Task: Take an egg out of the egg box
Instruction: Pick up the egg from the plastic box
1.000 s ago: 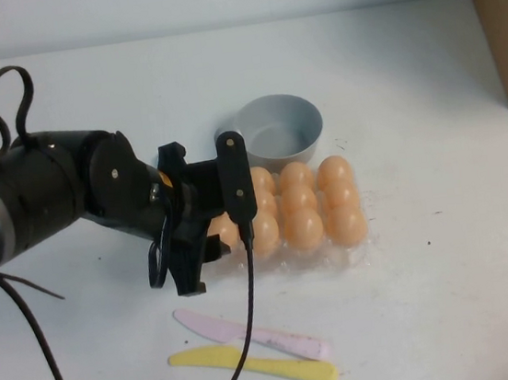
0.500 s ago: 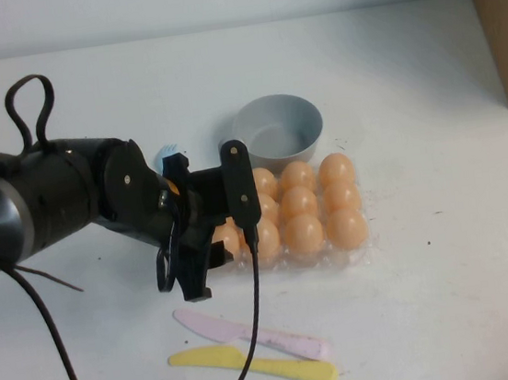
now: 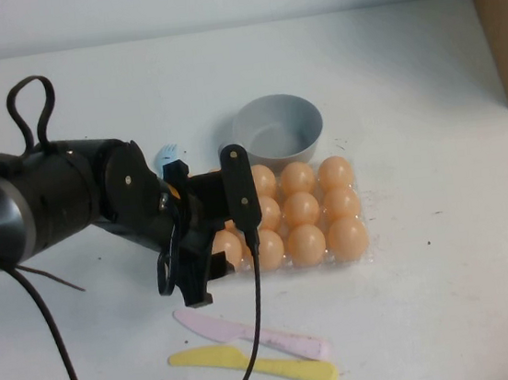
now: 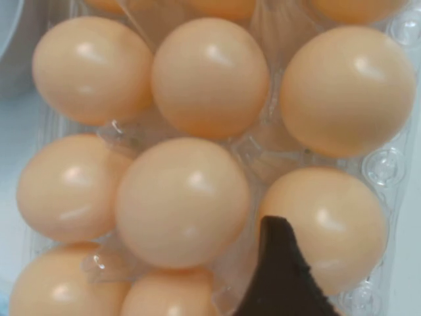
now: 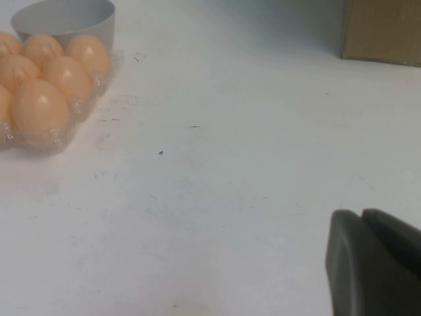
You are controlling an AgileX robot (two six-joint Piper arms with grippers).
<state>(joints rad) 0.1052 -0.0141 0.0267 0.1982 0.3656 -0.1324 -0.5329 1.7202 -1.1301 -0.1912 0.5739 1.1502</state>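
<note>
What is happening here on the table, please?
The left end effector hangs over the left end of the egg box, right above the eggs, and none is lifted out yet. One egg sits directly beneath it in the left wrist view. The right end effector is parked away from the box, over bare table. A grey bowl stands just behind the box.

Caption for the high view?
Left gripper poised at the egg box's left end; right gripper off-frame.
</note>
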